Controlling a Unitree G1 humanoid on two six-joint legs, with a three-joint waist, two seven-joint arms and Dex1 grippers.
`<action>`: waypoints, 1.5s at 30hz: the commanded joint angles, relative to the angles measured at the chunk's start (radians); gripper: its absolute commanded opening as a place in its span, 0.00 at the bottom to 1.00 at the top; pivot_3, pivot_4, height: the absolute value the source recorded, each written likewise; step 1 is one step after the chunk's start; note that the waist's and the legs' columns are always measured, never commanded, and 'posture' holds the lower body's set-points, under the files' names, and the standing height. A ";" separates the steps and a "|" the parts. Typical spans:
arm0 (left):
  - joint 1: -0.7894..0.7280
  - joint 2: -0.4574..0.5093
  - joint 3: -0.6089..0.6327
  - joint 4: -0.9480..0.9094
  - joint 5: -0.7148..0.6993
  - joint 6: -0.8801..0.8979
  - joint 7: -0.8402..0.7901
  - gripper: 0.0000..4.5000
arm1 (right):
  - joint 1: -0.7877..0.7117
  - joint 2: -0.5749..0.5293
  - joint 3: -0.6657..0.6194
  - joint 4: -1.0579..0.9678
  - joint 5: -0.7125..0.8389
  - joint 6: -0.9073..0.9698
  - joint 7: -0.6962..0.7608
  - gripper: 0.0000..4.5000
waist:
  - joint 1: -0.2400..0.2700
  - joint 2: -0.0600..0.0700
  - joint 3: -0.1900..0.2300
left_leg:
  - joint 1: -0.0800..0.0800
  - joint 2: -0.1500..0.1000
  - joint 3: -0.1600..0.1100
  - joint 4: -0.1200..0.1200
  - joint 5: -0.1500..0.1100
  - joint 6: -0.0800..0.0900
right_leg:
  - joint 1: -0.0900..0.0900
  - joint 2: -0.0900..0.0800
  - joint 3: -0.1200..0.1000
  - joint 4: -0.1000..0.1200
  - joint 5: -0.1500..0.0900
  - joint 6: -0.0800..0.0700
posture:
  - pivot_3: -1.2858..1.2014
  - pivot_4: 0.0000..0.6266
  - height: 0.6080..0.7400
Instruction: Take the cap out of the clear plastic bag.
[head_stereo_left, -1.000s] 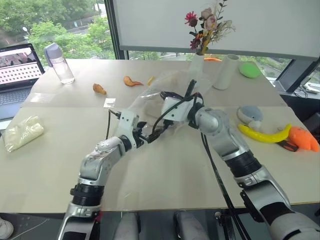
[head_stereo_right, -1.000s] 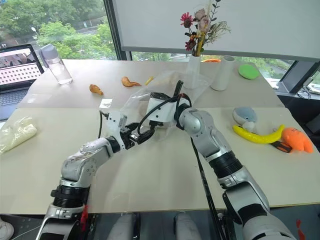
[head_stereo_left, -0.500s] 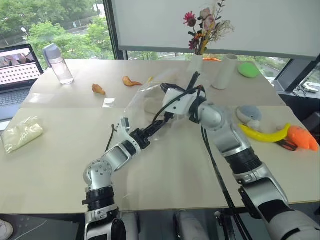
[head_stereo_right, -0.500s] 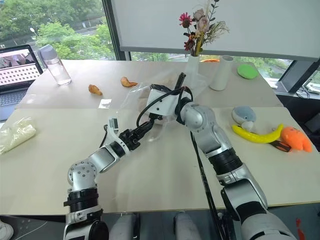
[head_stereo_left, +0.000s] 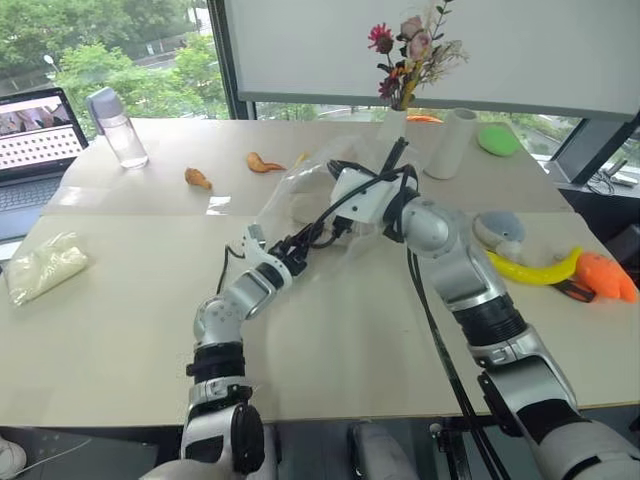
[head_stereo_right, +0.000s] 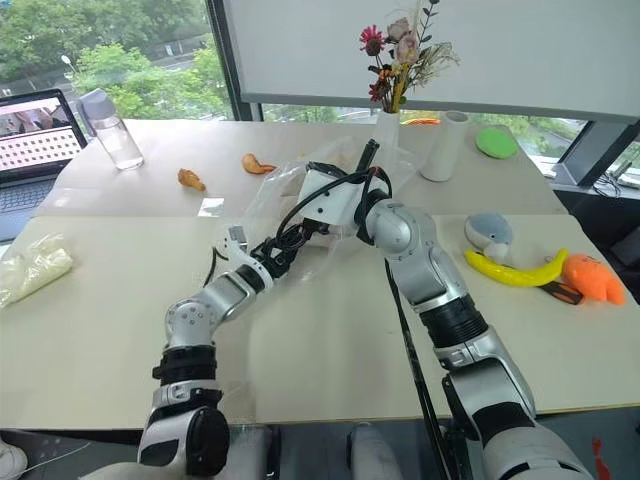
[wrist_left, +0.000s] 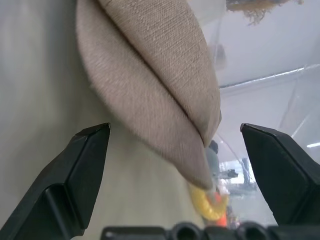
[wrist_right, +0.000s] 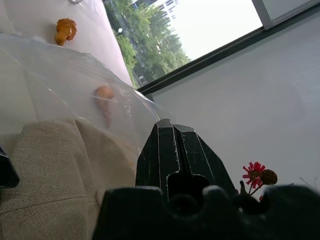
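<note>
While the right hand (wrist_right: 172, 150) sits with its black fingers pinched together on the rim of the large clear crinkly plastic bag (head_stereo_left: 300, 185), holding it lifted off the beige surface (head_stereo_left: 120, 330), the left hand (wrist_left: 175, 145) is inside the bag mouth with fingers spread wide, gripping nothing. The beige soft fabric cap (wrist_left: 155, 85) is inside the bag, folded, its edge hanging between the left fingers, contact unclear. A white vase with flowers (head_stereo_left: 400, 120) stands just behind the bag.

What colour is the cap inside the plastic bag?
Beige, with a woven fabric texture; the cap shows best in the left wrist view.
</note>
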 joint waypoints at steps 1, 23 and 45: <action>-0.026 0.002 0.000 0.059 0.004 -0.012 -0.023 1.00 | -0.016 -0.008 -0.033 -0.047 0.014 0.002 0.000 0.01 | -0.001 0.000 0.000 | 0.000 0.000 0.000 0.000 0.000 0.000 | 0.000 0.000 0.000 0.000 0.000 0.000 | 0.52 0.24 1.00; 0.210 0.168 0.050 -0.435 -0.313 0.244 0.062 0.01 | -0.012 -0.014 0.000 0.010 -0.007 -0.059 -0.015 0.00 | -0.003 0.000 0.000 | 0.000 0.000 0.000 -0.002 0.000 -0.001 | -0.001 0.000 0.000 0.000 0.000 0.000 | 0.52 0.24 1.00; 0.305 0.768 0.048 -0.939 -0.728 0.319 -0.124 0.01 | -0.042 0.008 0.032 0.100 0.016 -0.140 0.030 0.00 | -0.003 -0.001 0.001 | 0.000 0.001 0.000 -0.004 0.000 -0.001 | -0.002 0.000 0.000 -0.001 0.000 -0.002 | 0.52 0.24 1.00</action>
